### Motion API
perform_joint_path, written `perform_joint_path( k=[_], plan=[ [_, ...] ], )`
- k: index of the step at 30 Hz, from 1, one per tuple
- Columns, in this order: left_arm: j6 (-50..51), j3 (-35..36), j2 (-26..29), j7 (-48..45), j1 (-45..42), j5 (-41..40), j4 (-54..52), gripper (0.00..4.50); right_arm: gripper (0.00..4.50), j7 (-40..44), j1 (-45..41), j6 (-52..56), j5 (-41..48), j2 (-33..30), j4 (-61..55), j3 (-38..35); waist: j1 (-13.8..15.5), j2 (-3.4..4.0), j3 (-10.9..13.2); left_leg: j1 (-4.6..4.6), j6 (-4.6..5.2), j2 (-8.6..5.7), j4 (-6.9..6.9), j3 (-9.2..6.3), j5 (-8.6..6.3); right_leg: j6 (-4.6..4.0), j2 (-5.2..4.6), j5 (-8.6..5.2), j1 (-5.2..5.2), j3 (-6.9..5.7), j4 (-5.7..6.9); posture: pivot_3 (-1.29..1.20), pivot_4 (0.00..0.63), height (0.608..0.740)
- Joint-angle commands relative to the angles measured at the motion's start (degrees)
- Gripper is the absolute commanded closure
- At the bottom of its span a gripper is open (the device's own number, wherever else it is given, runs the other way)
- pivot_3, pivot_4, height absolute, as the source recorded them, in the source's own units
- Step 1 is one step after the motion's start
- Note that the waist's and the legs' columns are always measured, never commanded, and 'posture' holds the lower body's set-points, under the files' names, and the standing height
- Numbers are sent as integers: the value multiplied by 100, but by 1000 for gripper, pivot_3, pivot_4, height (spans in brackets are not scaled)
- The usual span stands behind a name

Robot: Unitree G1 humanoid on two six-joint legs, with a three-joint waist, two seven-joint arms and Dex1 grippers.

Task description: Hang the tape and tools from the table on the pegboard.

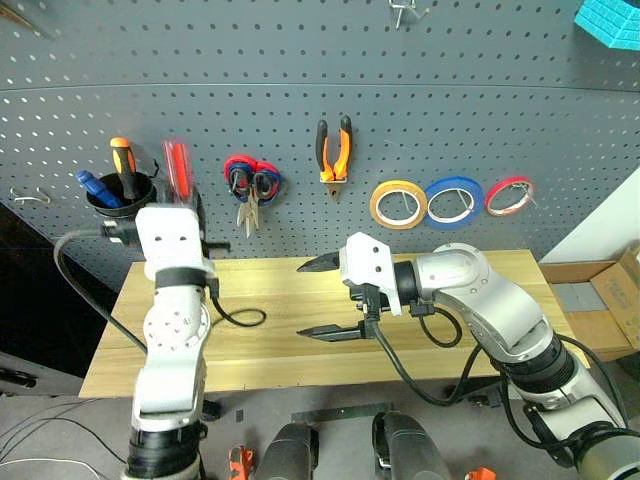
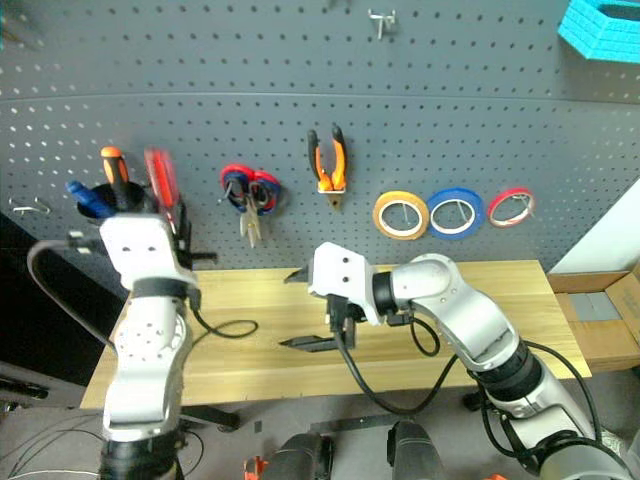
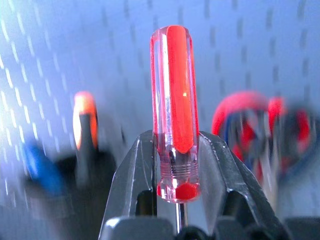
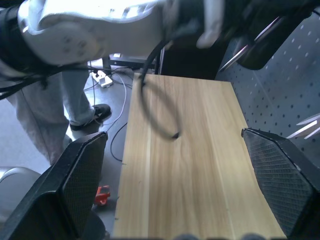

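Red-handled, slim, clear-plastic screwdriver [image 3: 174, 112] stands upright, pinched in the left gripper's [image 3: 175, 165] jaws, raised in front of the grey perforated metal pegboard [image 1: 300, 60] beside a black cup of tools [image 1: 118, 192]. Above the middle of the pale wooden bench [image 1: 440, 355] the right gripper [image 1: 322, 298] hangs with its jaws spread wide and nothing between them. On the pegboard hang the orange-and-black pliers [image 1: 334, 150] and the yellow tape ring [image 1: 398, 204].

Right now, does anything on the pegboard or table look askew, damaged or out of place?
Nothing stands out. The orange-and-black pliers, red-and-blue scissors and yellow tape ring hang on the grey perforated pegboard. The left hand holds the red-handled screwdriver upright near the black holder cup.
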Motion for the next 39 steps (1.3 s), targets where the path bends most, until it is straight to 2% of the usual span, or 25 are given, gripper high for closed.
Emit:
perform_joint_path(
  k=[1, 6, 11, 14, 18, 24, 31, 33, 35, 39],
  plan=[
    [-43, 535, 307, -112, -723, -171, -98, 3709, 0, -95, -321, -161, 252, 289, -35, -361, -6, -1, -1, -1, -1, 1, 0, -1, 1, 0, 1, 0, -2, 0, 2, -16, 140, 740],
    [-259, 879, 692, -333, -1512, -334, 527, 3709, 0, -236, -456, -254, 212, 540, 107, -370, 4, -5, -11, 1, -13, 0, 0, -2, 8, 0, 7, 0, -3, -2, 7, -7, 135, 740],
    [-302, 1261, 836, -365, -1848, -569, 1056, 3709, 0, -643, -610, -175, 88, 788, 341, -417, 1, -7, -12, 1, -21, -1, 0, -2, 12, 0, 7, 0, -5, -2, 9, -12, 137, 740],
    [-695, 1446, 1006, -469, -1800, -650, 1756, 3709, 0, -1436, -913, 43, -222, 1183, 865, -576, -50, -7, -13, 2, -23, -1, 0, -1, 13, 0, 7, 0, -8, 1, 13, -17, 143, 740],
    [-1058, 1414, 1014, -457, -1851, -643, 2117, 3709, 0, -1750, -1072, 24, -334, 1387, 1113, -662, -41, -12, -16, 1, -28, -1, -2, -2, 16, -1, 6, 1, -12, 1, 15, -19, 146, 740],
    [-1303, 1512, 1044, -251, -2101, -672, 2583, 3709, 0, -1782, -1021, -6, -454, 1334, 1173, -529, -26, -15, -18, -15, -28, -4, -1, -5, 15, -1, 2, 1, -25, -3, 13, -12, 151, 740],
    [-1003, 1347, 1047, -429, -1789, -651, 2731, 3709, 0, -1776, -1034, 34, -450, 1388, 1158, -570, -77, -15, -18, -13, -28, -4, -2, -3, 15, -1, 2, 1, -30, 0, 18, -12, 156, 740],
    [-784, 1471, 994, -337, -1788, -757, 2726, 2986, 0, -1765, -1033, 52, -440, 1384, 1151, -573, -74, -15, -17, -15, -28, -4, -3, -3, 15, -1, 2, 1, -34, 0, 20, -13, 159, 740],
    [-802, 1500, 996, -291, -1771, -749, 2737, 2432, 0, -1761, -1023, 76, -425, 1380, 1134, -582, -73, -15, -17, -16, -28, -4, -3, -4, 15, -1, 2, 1, -34, 0, 19, -13, 161, 740],
    [-968, 1478, 1038, -245, -1723, -693, 2677, 1001, 0, -1708, -986, 90, -421, 1326, 1111, -569, -71, -15, -17, -15, -27, -5, -3, -4, 15, -1, 1, 1, -33, -1, 19, -10, 165, 740]
  ],
)
